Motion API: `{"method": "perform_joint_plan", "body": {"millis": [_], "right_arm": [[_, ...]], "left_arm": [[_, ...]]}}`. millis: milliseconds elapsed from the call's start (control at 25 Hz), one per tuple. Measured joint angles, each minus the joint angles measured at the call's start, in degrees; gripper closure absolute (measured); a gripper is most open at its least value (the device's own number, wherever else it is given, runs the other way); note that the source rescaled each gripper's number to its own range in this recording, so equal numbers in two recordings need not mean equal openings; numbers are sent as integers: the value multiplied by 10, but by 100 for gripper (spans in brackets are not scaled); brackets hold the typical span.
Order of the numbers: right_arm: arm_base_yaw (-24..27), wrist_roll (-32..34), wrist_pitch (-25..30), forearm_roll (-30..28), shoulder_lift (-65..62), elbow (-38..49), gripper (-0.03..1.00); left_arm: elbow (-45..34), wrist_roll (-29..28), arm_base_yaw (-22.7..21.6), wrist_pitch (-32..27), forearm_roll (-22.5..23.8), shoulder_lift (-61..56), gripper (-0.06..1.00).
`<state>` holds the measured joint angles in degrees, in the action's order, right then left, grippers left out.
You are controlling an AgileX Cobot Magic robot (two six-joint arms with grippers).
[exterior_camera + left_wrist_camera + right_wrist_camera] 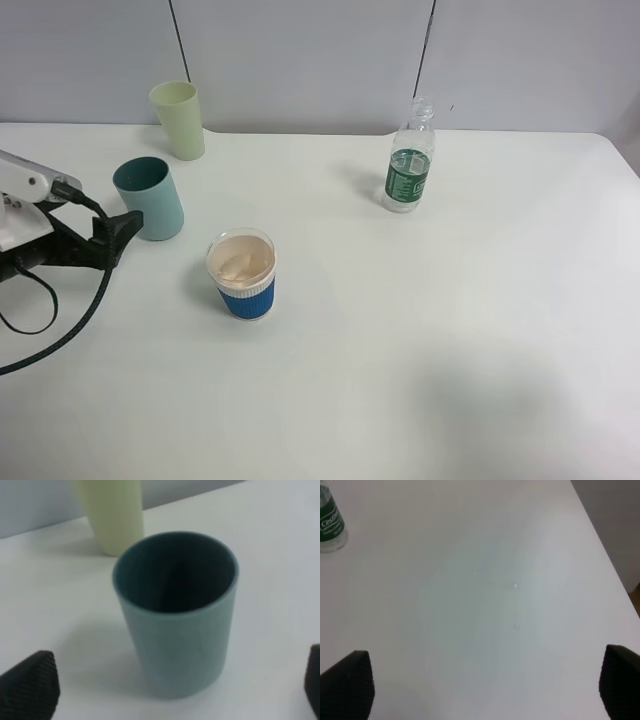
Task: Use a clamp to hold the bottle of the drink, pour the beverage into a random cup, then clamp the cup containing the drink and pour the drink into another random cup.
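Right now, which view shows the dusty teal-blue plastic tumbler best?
Left wrist: the dusty teal-blue plastic tumbler fills the frame, upright, dark inside visible. Exterior high shows it small, beside the left claw. Right wrist doesn't show it.

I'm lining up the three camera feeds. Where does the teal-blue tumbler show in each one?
Exterior high: teal-blue tumbler stands at the left, beside the left gripper.
Left wrist: it fills the centre, between the open fingers.
Right wrist: not in view.
Shared landmark: the pale yellow-green tumbler behind it.

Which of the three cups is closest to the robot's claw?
The teal-blue tumbler, right beside the open left gripper; the yellow-green tumbler and blue-sleeved cup stand farther off.
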<state>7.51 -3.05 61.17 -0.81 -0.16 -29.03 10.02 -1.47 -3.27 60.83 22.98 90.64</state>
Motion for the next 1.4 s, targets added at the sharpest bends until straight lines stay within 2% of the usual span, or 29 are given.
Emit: {"method": "perform_joint_plan", "body": {"millis": [160,400,600,1000,1160,1240,1400], "right_arm": [[0,0,0,0,0,0,15],[0,0,0,0,0,0,15],[0,0,0,0,0,0,15],[0,0,0,0,0,0,15],[0,0,0,0,0,0,15],[0,0,0,0,0,0,15],[0,0,0,0,0,0,15]], "left_arm": [[-12,-4,0,-11,-10,-57,-5],[-14,-69,0,-14,-14,-155,-5],[-15,-86,0,-31,-59,-242,-5],[-13,-106,0,-127,-140,-445,-6],[25,-107,0,-237,-157,-530,-6],[57,-107,0,-322,-157,-564,-6],[123,-106,0,-534,-156,-618,-6]]}}
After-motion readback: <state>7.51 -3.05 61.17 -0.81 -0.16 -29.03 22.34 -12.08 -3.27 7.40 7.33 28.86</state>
